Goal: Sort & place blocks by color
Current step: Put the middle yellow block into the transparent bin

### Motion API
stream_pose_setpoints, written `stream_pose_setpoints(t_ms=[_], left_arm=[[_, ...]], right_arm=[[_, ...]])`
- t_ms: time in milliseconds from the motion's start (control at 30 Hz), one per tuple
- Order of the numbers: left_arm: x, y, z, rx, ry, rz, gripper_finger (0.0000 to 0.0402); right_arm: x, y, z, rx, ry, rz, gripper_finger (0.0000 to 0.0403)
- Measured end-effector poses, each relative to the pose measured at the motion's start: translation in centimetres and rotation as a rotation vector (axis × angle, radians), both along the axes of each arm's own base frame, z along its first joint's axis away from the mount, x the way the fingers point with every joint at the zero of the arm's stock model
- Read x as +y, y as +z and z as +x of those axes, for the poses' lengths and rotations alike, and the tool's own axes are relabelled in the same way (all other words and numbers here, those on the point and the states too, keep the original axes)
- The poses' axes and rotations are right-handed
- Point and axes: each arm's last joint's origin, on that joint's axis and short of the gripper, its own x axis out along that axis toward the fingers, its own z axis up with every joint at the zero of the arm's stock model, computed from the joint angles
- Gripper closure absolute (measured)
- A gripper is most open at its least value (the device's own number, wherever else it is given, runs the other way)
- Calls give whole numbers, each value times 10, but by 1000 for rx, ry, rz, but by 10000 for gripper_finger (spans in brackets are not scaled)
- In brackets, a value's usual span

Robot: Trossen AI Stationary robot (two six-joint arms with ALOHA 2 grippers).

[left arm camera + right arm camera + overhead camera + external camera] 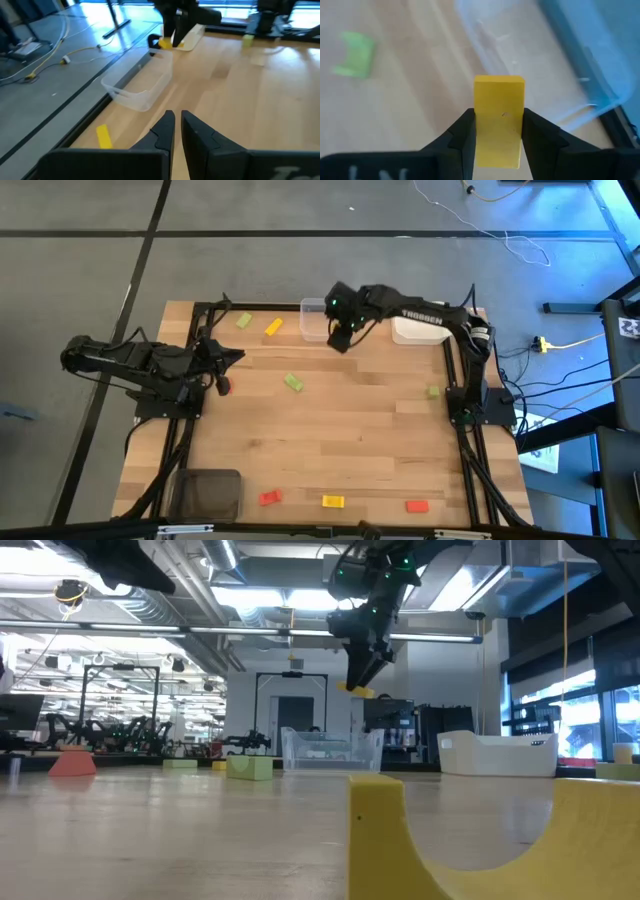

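Observation:
My right gripper (341,337) hangs above the table beside the clear bin (313,320), shut on a yellow block (499,120). The low view shows this block (360,690) high above the tabletop. My left gripper (232,358) is shut and holds nothing over the table's left side, with a red block (224,387) lying near it. On the table lie a yellow block (273,327), green blocks (243,321) (293,383) (433,391), and near the front edge two red blocks (270,498) (417,506) and a yellow one (333,501). My right gripper pinches the yellow block by its two long sides (476,125) between its two fingers (462,135). The block's far end sticks out past the fingertips. The fingers come steeply from above, pointing down. The block is lifted clear of the table, next to the clear bin (530,65).
A white bin (415,330) stands at the back right, next to the clear bin. A dark grey container (210,492) sits at the front left corner. The table's middle (350,430) is bare wood. Black frame rails run along both sides.

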Motion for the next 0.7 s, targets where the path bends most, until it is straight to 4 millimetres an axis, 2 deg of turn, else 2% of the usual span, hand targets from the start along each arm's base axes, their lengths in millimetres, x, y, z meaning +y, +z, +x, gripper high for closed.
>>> stream_pose_setpoints(t_ms=[133, 333, 700], left_arm=[[6, -3, 8, 12, 74, -33, 376], [15, -9, 24, 48, 105, -66, 376], [25, -14, 40, 73, 110, -100, 376]], right_arm=[[-26, -4, -11, 2, -66, -4, 277], [-56, -30, -5, -32, -109, -5, 277], [-74, -87, 4, 78, -61, 47, 277]])
